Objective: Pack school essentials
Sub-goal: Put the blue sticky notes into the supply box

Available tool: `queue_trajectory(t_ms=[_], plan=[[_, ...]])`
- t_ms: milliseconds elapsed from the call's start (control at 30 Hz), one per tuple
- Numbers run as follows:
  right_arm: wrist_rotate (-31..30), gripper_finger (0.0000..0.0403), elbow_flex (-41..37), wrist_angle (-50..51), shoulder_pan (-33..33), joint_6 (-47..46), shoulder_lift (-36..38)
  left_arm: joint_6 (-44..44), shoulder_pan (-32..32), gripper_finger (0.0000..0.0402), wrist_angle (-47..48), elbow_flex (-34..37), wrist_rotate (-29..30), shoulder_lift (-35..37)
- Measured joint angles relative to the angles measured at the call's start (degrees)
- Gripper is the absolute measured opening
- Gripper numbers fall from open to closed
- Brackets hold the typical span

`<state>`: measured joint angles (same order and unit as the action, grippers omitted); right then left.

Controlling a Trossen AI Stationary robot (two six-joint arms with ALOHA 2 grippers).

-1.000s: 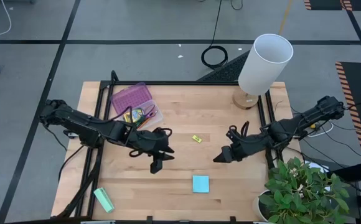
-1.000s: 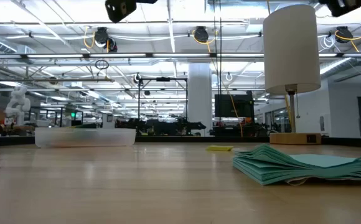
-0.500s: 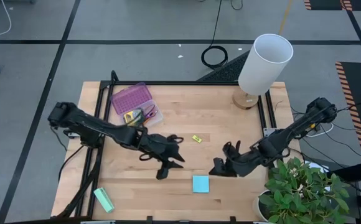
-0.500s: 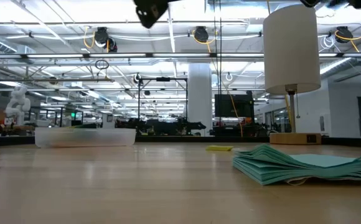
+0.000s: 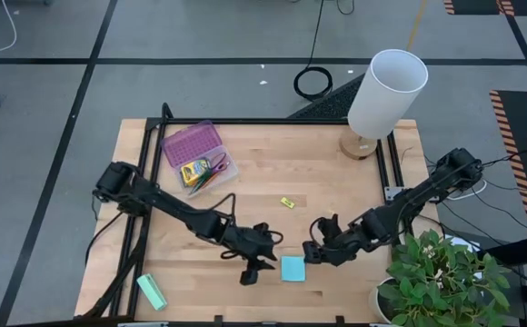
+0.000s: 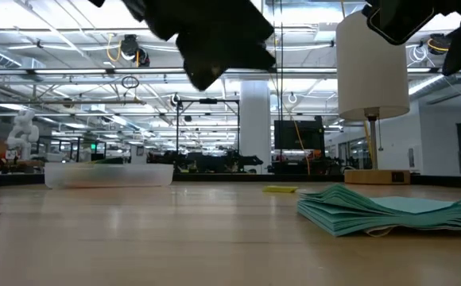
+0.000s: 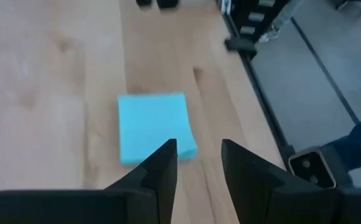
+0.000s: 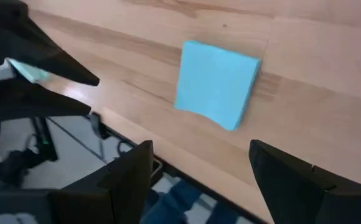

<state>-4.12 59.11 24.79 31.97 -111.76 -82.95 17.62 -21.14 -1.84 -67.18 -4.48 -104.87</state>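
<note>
The cyan sticky-note pad [image 5: 292, 268] lies flat on the wooden table near its front edge, also seen in the left wrist view [image 7: 152, 127], the right wrist view [image 8: 216, 84] and the low view [image 6: 389, 210]. My left gripper [image 5: 250, 272] hovers just left of the pad, open with a narrow gap [image 7: 199, 165], touching nothing. My right gripper [image 5: 311, 252] hovers at the pad's far right, open wide [image 8: 199, 180], with nothing between its fingers. A tiny yellow piece [image 5: 287, 203] lies mid-table. A clear box [image 5: 200, 168] at the far left holds scissors and pens beside its purple lid [image 5: 191, 141].
A mint-green block [image 5: 152, 291] lies at the near left corner. A white-shaded lamp [image 5: 386, 95] stands at the far right corner. A potted plant [image 5: 445, 282] leans over the near right corner. Bare wood lies between the box and the yellow piece.
Both grippers have come down and toward the table's near edge, closing in on the cyan pad: the left one has gone toward the right edge, the right one toward the left edge. The pad has not moved.
</note>
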Motion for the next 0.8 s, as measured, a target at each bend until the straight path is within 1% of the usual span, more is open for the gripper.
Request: queue_trajectory(t_ms=[200, 300, 400, 567, 600, 667, 800], plan=[[1.2, 0.0258, -0.8, -0.8, 0.0, 6.1, -1.2, 4.5, -2.0, 0.0127, -0.5, 0.0, 0.0, -1.7], [1.2, 0.0258, -2.3, -1.5, -0.1, 7.7, -1.2, 5.5, -3.1, 0.0127, -0.3, 0.0, 1.8, -1.9], [1.2, 0.0258, -5.7, -6.2, -0.1, 7.9, -1.2, 5.5, -3.8, 0.0127, -0.2, 0.0, 4.2, -2.3], [1.2, 0.0258, -11.7, -18.8, -0.1, 6.5, -1.2, 7.1, -4.1, 0.0127, -0.2, -0.1, 6.4, -3.3], [1.2, 0.0258, -12.9, -20.8, -0.1, 5.9, -1.2, 7.2, -4.1, 0.0127, 0.9, 0.0, 6.6, -3.6], [1.1, 0.0258, -14.5, -23.0, -0.1, 4.7, -1.2, 7.6, -4.1, 0.0127, 2.0, 0.2, 7.2, -4.0], [1.0, 0.0258, -15.8, -23.2, -0.1, 4.6, -1.2, 8.8, -3.7, 0.0127, 1.8, 0.0, 8.1, -4.3]])
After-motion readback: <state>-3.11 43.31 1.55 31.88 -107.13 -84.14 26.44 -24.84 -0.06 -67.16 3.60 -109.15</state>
